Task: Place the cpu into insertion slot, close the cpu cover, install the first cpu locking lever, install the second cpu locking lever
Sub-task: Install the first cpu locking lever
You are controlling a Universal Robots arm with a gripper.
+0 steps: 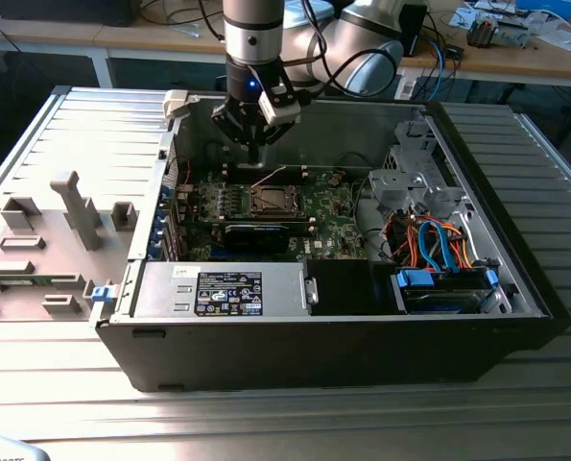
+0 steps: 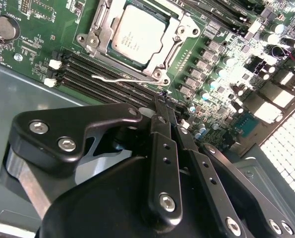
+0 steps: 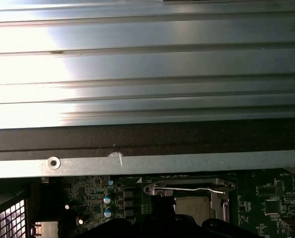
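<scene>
An open computer case [image 1: 515, 288] lies on a ribbed metal desk [image 1: 266, 423]. Nearest in the exterior view sits a silver-grey power supply box [image 1: 227, 291] with a label, and blue and orange cables [image 1: 434, 240] bunch toward the exterior view's right. Beyond these lies the green motherboard [image 1: 323, 226]. At its middle is the insertion slot [image 2: 107, 42], with the cpu [image 2: 140, 33] seated flat inside it, silver-grey top facing up. The cpu cover [image 2: 183, 27] lies closed around the chip as a metal frame. A thin wire locking lever [image 2: 118, 78] stands raised from one corner of the socket, slanting out over the long dark memory slots [image 2: 90, 67]. Just behind the socket, the robot arm's end effector [image 1: 254, 152] hangs over the board, its two black fingers [image 2: 163, 163] pressed together and pinching nothing. Farther back, a second desk [image 1: 515, 58] carries loose cables and parts.
</scene>
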